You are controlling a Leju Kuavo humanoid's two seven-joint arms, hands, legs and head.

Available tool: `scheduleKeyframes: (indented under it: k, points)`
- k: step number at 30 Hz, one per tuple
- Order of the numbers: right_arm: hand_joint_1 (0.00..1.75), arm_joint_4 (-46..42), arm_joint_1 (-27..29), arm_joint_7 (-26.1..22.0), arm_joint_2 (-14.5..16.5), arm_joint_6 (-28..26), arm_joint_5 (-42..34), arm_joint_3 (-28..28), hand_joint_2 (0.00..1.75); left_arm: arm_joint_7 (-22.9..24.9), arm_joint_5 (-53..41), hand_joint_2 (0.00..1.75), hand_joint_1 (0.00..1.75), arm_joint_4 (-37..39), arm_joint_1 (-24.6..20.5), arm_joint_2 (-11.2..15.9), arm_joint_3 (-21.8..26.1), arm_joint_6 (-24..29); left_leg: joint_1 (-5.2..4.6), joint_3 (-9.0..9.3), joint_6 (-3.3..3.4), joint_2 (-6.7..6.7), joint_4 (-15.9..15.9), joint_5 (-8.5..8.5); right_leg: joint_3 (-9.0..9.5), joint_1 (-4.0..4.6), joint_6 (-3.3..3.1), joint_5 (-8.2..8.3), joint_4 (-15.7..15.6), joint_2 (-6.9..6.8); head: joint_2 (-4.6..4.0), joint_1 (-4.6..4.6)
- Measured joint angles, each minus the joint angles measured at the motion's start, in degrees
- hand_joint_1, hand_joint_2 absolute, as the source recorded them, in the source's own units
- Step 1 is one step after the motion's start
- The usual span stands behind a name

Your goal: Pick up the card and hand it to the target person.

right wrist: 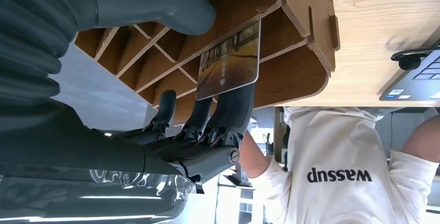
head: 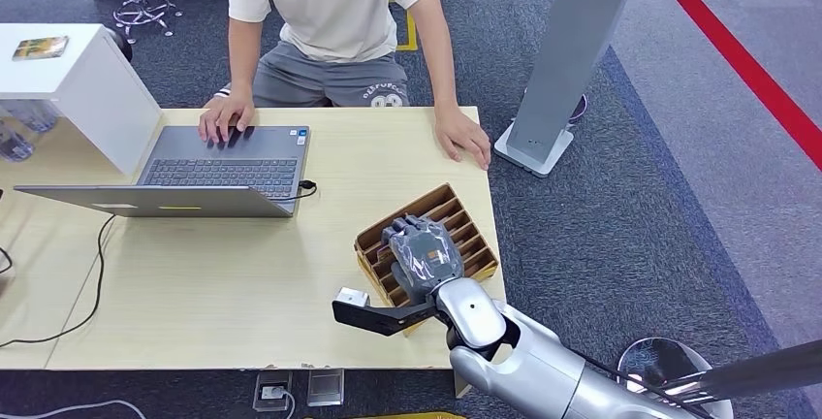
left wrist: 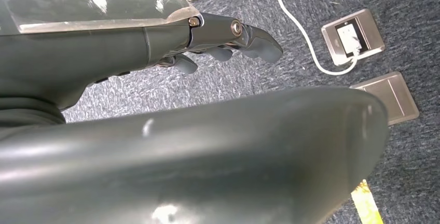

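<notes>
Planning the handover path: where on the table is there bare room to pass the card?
Bare wood lies between the laptop and wooden organizer, up to the person's hand. Crowded: the right hand over the organizer, touching the card.

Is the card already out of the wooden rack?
No. In the right wrist view the card stands partly inside a slot of the rack, with the right hand's fingers against it.

head view high over table (head: 242,273), wrist views close, inverted
</notes>
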Motion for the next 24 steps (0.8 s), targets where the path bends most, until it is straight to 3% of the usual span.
scheduleKeyframes:
  k: [7,24]
  points:
    - [1.31,0.1,0.0,0.0,0.0,-0.2,-0.3,0.0,1.75,0.0,0.3,0.0,0.0,0.0,0.0,0.0,-0.2,0.1,0.0,0.0,0.0,0.0,0.0,0.0,0.0,0.0,0.0,0.0,0.0,0.0,0.01,0.01]
    - [1.52,0.1,-0.1,-0.2,0.0,-0.8,-0.3,0.0,1.75,-0.1,0.9,0.0,0.0,0.0,0.0,0.1,-1.2,-0.1,0.0,0.0,0.0,0.0,0.0,0.0,0.01,0.0,0.0,0.0,0.0,0.0,0.0,0.01]
